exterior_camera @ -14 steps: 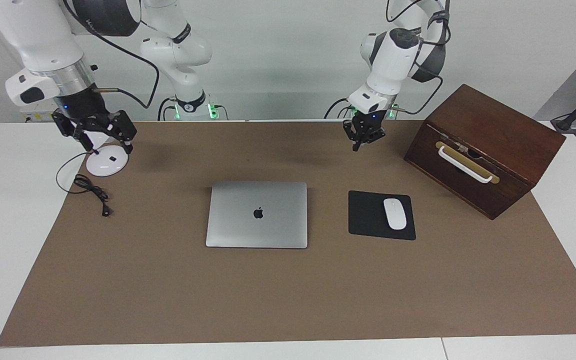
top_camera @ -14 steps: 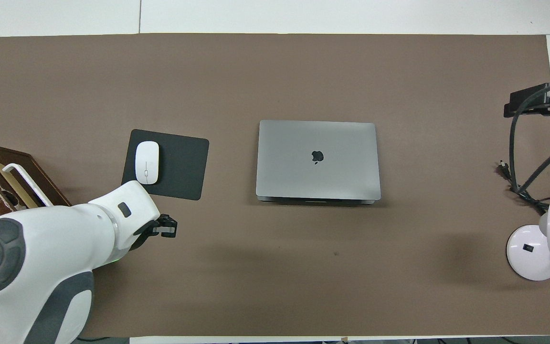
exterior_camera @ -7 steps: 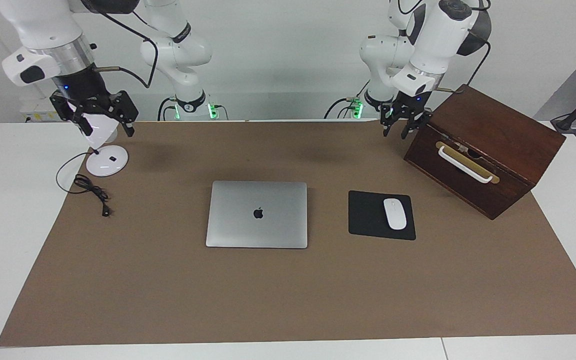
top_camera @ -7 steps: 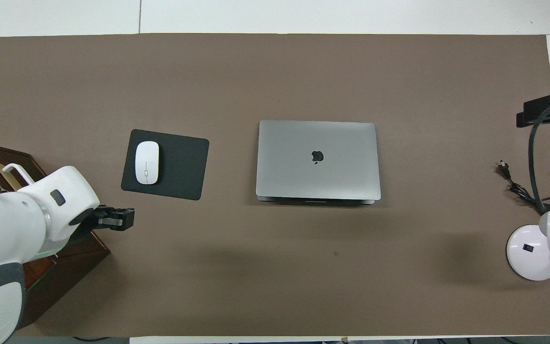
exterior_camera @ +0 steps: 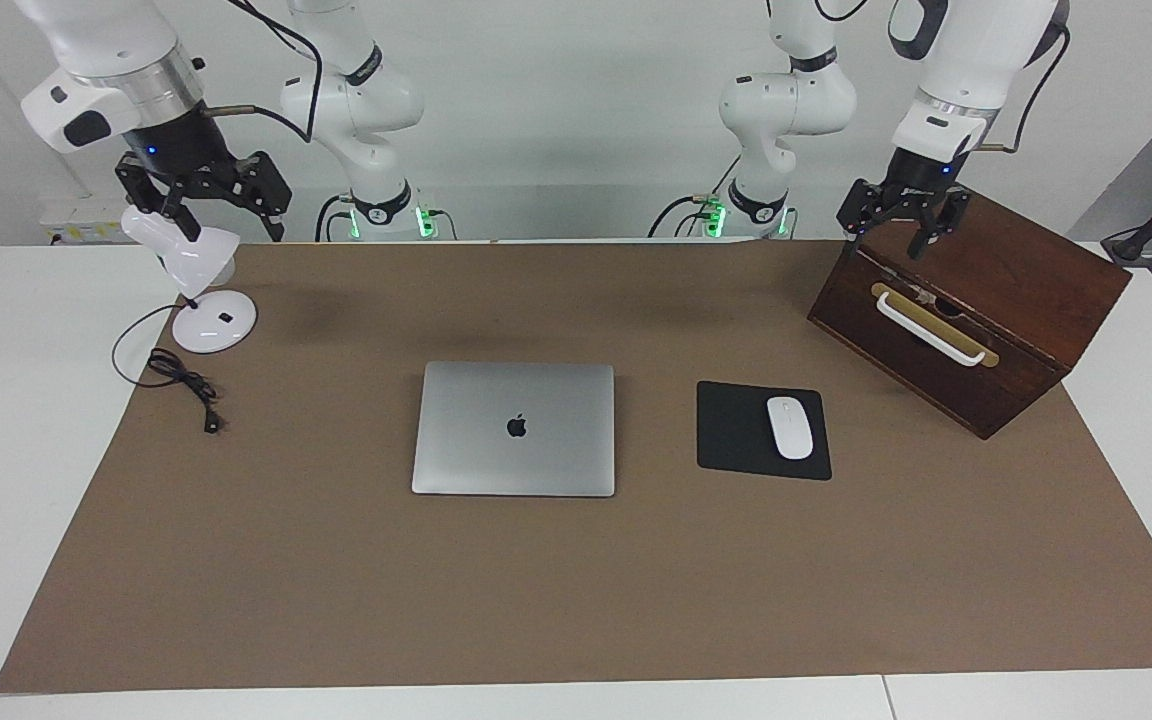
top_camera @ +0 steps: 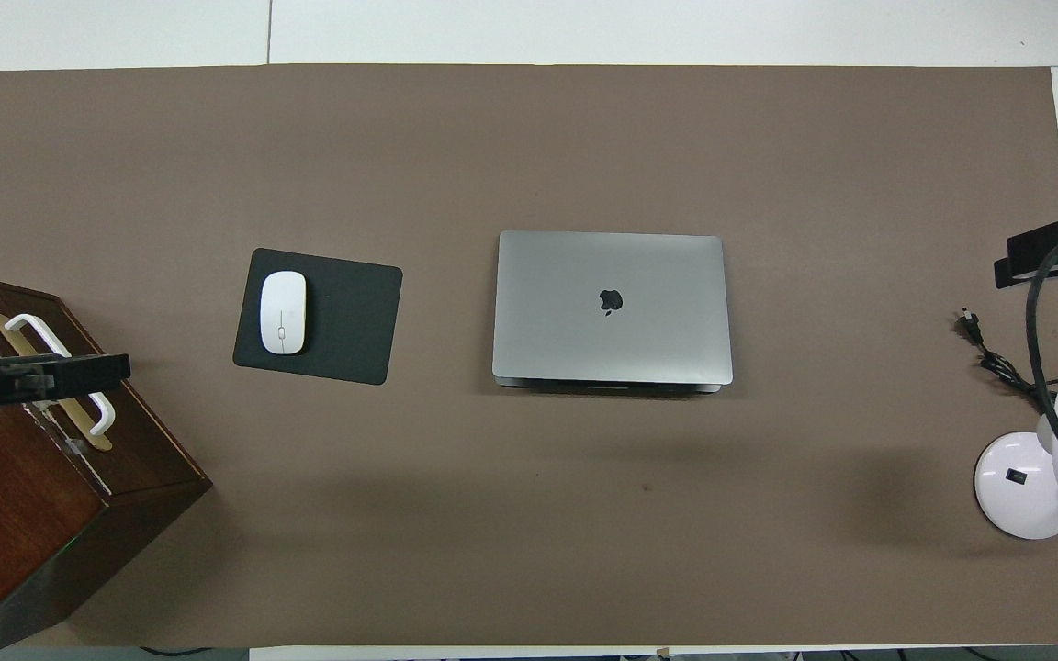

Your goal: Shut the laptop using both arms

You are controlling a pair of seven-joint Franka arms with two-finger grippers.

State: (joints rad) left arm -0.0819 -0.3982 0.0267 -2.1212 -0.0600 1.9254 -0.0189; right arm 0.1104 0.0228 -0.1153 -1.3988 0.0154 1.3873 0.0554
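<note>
Both tools have risen and swung outward since the earlier frames: left tool [exterior_camera: 900, 222], fingers spread wide, now over the wooden box [exterior_camera: 996, 290]; right tool [exterior_camera: 206, 195], fingers wide, empty, over the desk lamp [exterior_camera: 198, 270]. Laptop [exterior_camera: 514, 428]: lid shut, flat mid-surface, beside the mouse pad [exterior_camera: 736, 430] with its mouse [exterior_camera: 790, 427].

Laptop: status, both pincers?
Left pincer raised over wooden box, open. Right pincer raised over desk lamp, open. Laptop lid down flat, untouched. Nothing in the way.
</note>
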